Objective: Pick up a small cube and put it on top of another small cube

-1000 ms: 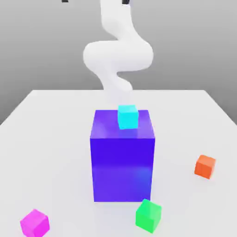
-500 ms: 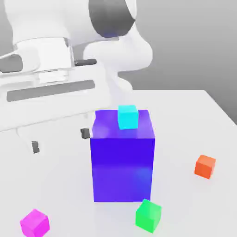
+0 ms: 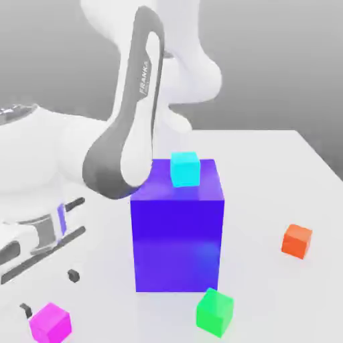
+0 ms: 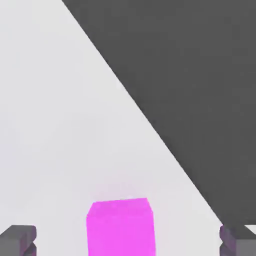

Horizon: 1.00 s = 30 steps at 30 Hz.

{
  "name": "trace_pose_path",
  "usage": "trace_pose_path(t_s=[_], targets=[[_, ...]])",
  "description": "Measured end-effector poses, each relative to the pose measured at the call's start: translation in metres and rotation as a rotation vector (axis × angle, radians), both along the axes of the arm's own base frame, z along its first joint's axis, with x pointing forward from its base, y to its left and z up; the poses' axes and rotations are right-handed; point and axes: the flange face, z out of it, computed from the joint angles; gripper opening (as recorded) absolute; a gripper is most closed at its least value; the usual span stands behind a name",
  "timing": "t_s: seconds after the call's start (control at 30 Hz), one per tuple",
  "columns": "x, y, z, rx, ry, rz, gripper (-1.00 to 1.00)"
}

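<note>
Between the wide-open tool's (image 3: 49,292) fingertips (image 4: 18,239) (nothing held) sits the small cube (image 3: 50,322), just below.

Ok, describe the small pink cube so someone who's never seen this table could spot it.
Start at the big blue-violet block mid-table. In the exterior view, look to its lower left, under the open gripper: the magenta cube sits there. It's the only pink one.

Magenta-pink small cube (image 3: 50,321) — blue-violet block (image 3: 177,234), cyan cube (image 3: 185,169) — green cube (image 3: 215,312), orange cube (image 3: 297,240).
</note>
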Motion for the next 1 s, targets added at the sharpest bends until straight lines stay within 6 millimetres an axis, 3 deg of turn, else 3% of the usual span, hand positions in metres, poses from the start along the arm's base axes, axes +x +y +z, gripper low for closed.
trace_pose_path(t_s=[0.1, 0.13, 0.33, 0.4, 0.5, 0.77, 1.0], targets=[[-0.001, -0.003, -0.042, -0.007, 0.007, 0.013, 0.0], [-0.002, -0.003, -0.055, -0.007, 0.009, 0.013, -1.0], [-0.003, -0.003, -0.062, -0.005, 0.011, 0.012, -1.0], [-0.002, -0.003, -0.047, -0.007, 0.009, 0.014, -1.0], [-0.002, -0.002, -0.007, -0.005, 0.01, 0.019, -1.0], [0.009, 0.093, 0.026, -0.021, 0.011, 0.594, -1.0], [0.002, 0.181, 0.042, -0.025, 0.01, 1.148, -1.0]])
